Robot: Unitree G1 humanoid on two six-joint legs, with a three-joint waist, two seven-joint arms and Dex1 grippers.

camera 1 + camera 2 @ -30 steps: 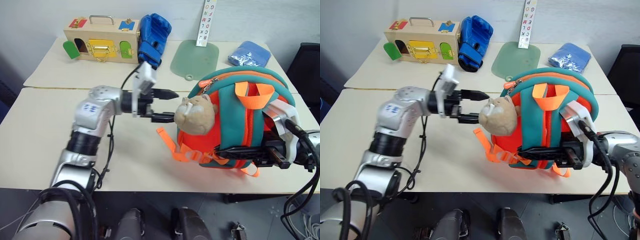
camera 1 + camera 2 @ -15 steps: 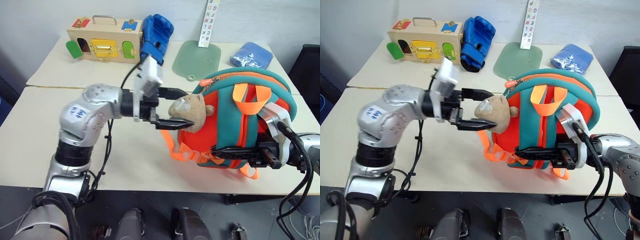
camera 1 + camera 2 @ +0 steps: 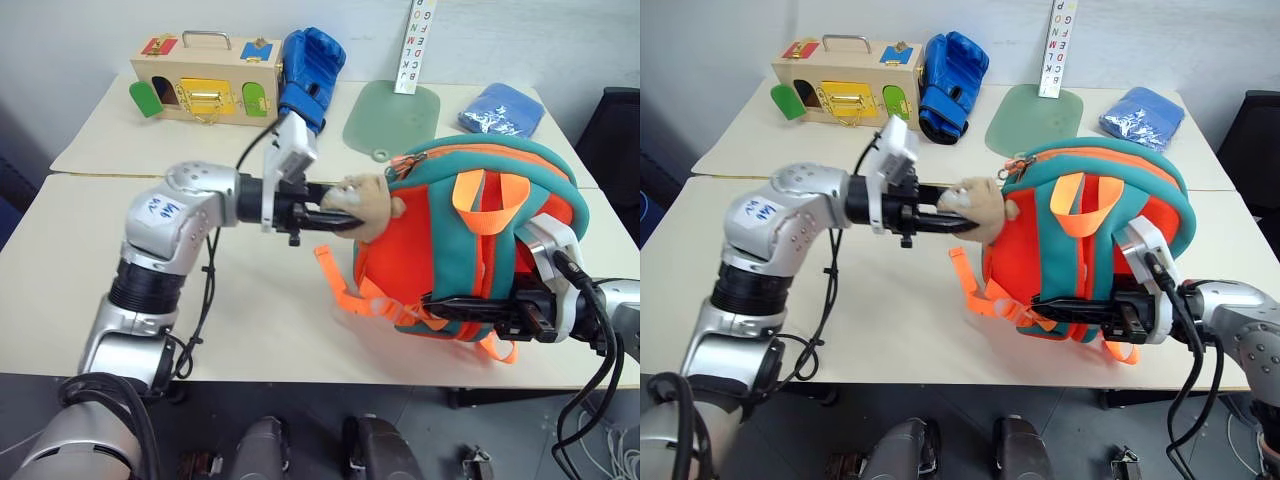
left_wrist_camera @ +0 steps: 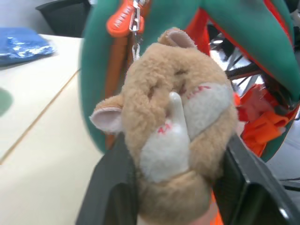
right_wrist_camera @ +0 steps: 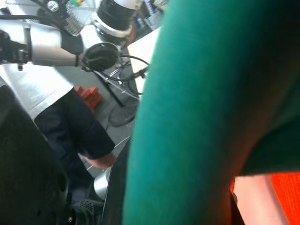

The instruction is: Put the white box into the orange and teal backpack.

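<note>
The left hand (image 3: 335,212) is clamping the plush charm (image 4: 176,140), the right hand (image 3: 1080,312), pressed together, is pinching the orange and teal backpack (image 3: 470,250). Pulling risks tearing off the charm; white box unseen.

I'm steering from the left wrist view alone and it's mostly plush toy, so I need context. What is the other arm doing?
Observer: The right gripper is clamped on the lower front of the orange and teal backpack, which stands upright on the table.
Operator: Where is the toy relative to the bag?
Observer: The left gripper holds the plush charm out at the backpack's upper left, above the tabletop.
Operator: Anything beyond my arm?
Observer: A blue boxing glove and a wooden box sit on the far table, apart from the backpack.
</note>
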